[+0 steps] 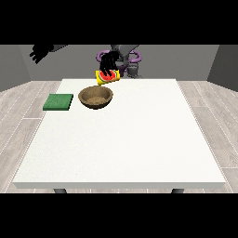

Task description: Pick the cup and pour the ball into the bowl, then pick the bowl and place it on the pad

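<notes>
Above the bowl [96, 97], fingers [109, 64] clasp the tipped cup [108, 77].

table [139, 148]: large, white
bowl [95, 97]: brown, on table, far side
pad [58, 102]: green, beside bowl

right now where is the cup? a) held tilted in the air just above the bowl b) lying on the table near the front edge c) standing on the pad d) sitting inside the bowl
a: the cup is off the table, tipped on its side in the hand just behind and above the bowl, while the green pad to the bowl's left has nothing on it.
</notes>
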Tool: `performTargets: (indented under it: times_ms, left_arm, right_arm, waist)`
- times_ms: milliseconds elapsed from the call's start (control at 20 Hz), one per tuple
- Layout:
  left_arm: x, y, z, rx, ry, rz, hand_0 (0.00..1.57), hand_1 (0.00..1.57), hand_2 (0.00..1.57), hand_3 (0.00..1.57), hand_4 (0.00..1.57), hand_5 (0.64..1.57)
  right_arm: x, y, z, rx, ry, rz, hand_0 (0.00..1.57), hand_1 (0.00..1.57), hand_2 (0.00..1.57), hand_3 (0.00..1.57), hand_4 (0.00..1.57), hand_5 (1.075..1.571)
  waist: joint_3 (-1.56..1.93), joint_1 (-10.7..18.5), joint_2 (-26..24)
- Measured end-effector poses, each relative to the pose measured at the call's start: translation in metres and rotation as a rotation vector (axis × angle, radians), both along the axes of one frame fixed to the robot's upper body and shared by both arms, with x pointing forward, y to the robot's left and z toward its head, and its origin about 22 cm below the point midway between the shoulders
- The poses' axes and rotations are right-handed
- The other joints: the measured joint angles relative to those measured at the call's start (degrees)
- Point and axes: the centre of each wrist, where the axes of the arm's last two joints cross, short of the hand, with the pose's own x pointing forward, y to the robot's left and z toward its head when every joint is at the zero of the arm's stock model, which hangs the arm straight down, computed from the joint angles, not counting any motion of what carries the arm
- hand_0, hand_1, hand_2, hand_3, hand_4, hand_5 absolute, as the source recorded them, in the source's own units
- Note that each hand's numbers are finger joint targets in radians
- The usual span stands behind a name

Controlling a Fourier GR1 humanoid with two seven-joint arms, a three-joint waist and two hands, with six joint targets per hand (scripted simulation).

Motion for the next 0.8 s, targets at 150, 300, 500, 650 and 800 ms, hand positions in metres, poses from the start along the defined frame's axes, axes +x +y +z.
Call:
performTargets:
  times_ms: [150,300,500,650,800]
  left_arm:
    - [-0.009,-0.013,0.004,0.082,0.004,-0.011,0.19,0.19,1.25,1.57,1.11,1.569]
    - [-0.018,-0.018,0.001,0.137,0.03,-0.022,0.0,0.0,1.06,1.54,1.11,1.571]
    - [-0.021,-0.016,0.003,0.104,0.039,-0.036,0.32,0.32,1.5,1.54,1.11,1.57]
    - [-0.01,0.002,0.019,-0.069,0.028,-0.02,1.04,1.04,1.57,1.44,1.27,1.567]
    - [-0.003,0.025,0.032,-0.325,0.052,-0.009,0.8,0.8,1.19,0.88,1.3,1.555]
  right_arm:
    - [0.011,0.012,0.001,0.001,-0.009,0.014,0.0,0.0,0.0,0.34,0.69,1.552]
    - [0.012,0.018,0.0,0.002,-0.001,0.016,0.0,0.0,0.0,0.05,0.71,1.548]
    - [0.004,0.018,-0.007,-0.006,0.022,-0.003,0.0,0.0,0.0,0.05,0.71,1.548]
    - [-0.003,0.011,-0.009,-0.011,0.045,-0.027,0.0,0.0,0.0,0.14,0.73,1.546]
    - [-0.011,0.003,-0.013,-0.011,0.069,-0.068,0.0,0.0,0.0,0.11,0.76,1.556]
  waist:
    - [-0.02,-0.84,0.49]
    - [-0.04,-0.86,-0.05]
    - [-0.07,0.63,-1.42]
    - [-0.13,2.35,-2.41]
    - [-0.26,5.41,-3.31]
